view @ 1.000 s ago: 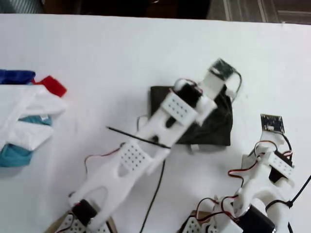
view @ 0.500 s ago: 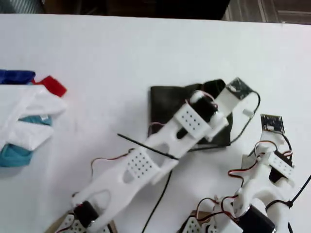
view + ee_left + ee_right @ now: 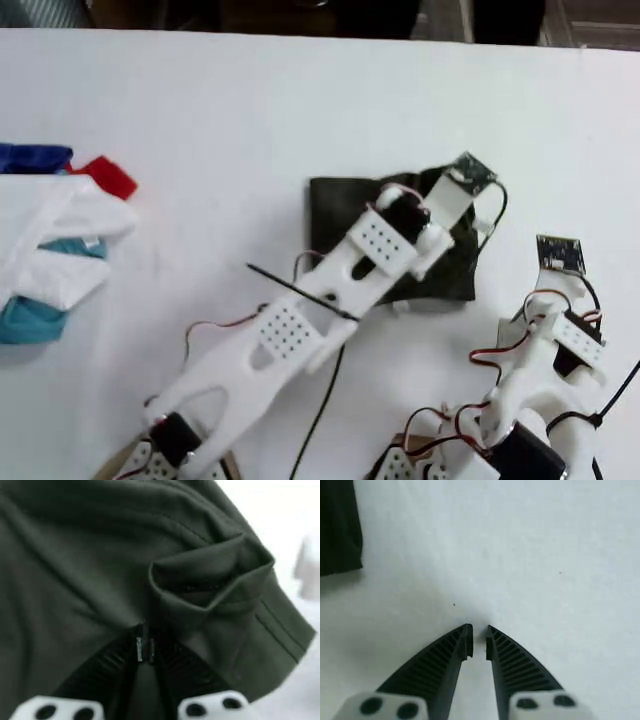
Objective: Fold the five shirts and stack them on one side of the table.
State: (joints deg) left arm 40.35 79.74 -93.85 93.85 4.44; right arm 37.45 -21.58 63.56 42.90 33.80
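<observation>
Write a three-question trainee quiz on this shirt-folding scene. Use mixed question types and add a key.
1. True or false: the right gripper holds a shirt.
2. Multiple choice: the left gripper is shut on A) the dark shirt, B) a cable, C) nothing.
3. Fill in: the pile of shirts lies on the ____ arm's side of the table.

Key: 1 false; 2 A; 3 left.
</observation>
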